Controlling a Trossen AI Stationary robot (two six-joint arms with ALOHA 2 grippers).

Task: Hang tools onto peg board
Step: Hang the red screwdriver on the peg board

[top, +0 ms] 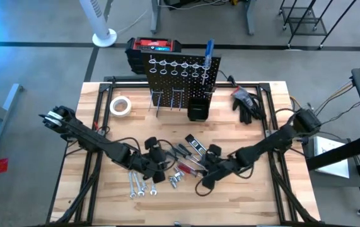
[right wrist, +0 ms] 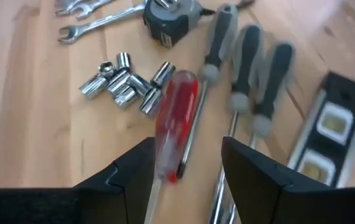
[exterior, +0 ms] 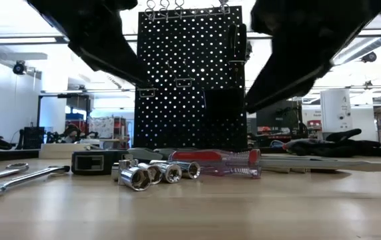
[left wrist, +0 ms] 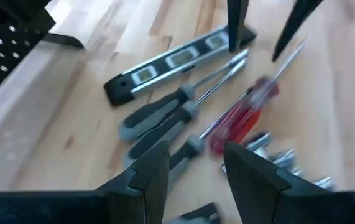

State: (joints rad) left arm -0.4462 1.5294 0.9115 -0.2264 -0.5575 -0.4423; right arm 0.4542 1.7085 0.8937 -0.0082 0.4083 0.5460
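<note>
The tools lie in a heap on the table's near middle: a red-handled screwdriver [right wrist: 174, 118], three grey-handled screwdrivers [right wrist: 245, 68], a small level [left wrist: 177, 59], sockets [right wrist: 121, 84], wrenches [top: 139, 186] and a tape measure [right wrist: 168, 15]. The peg board [top: 183, 79] stands upright at the far middle, with a blue screwdriver [top: 209, 50] in one of its rings. My right gripper [right wrist: 183, 155] is open, low over the red screwdriver, one finger on either side of it. My left gripper [left wrist: 196, 155] is open just above the grey handles [left wrist: 158, 121]; it holds nothing.
A white tape roll [top: 121, 105] lies left of the board and black gloves [top: 248, 104] lie to its right. A black-and-red case [top: 154, 47] stands behind the board. A black bin [top: 198, 110] hangs on the board's face. Bare wood stretches along the near edge [exterior: 243, 213].
</note>
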